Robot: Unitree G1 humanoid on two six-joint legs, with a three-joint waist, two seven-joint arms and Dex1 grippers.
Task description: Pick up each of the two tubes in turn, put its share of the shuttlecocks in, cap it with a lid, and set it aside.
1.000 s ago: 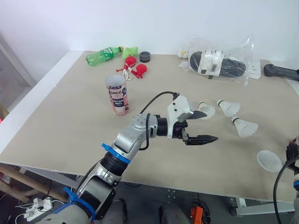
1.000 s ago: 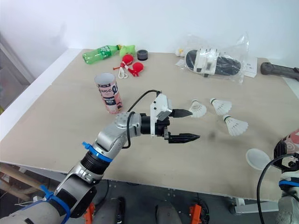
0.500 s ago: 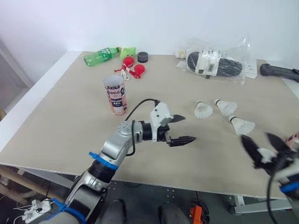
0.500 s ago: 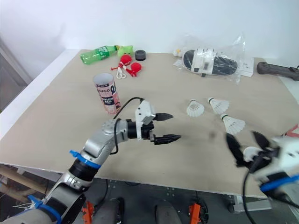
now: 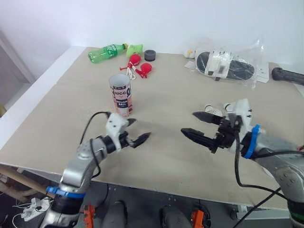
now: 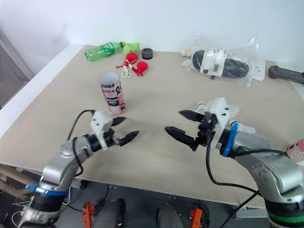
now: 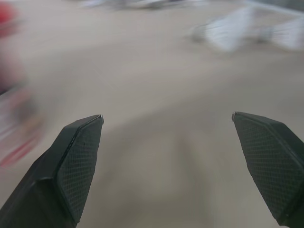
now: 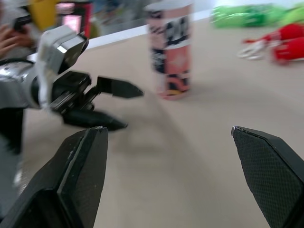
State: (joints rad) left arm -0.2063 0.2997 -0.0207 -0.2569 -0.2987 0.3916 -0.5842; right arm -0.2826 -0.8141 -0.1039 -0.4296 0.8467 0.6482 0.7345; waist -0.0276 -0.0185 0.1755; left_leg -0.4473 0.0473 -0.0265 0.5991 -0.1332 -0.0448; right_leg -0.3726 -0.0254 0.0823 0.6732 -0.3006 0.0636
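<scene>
- The left claw [image 5: 141, 128] hovers low over the desk [image 5: 166, 90] at the lower left of the frame, its two black fingers spread wide — nothing between them.
- The right claw [image 5: 188, 122] sits right of centre and points toward the left one. It is also spread wide and empty, and the two sets of tips face each other, apart.
- The open-topped shuttlecock tube [image 5: 120, 95] stands upright left of centre, just above the left claw in the frame and untouched.
- The white shuttlecocks [image 5: 211, 108] lie behind the right claw, mostly hidden by it.
- Along the top: a green bottle [image 5: 105, 51], red balls on a white cord [image 5: 140, 66], a small black roll [image 5: 150, 55] and a clear plastic bag [image 5: 228, 66].
</scene>
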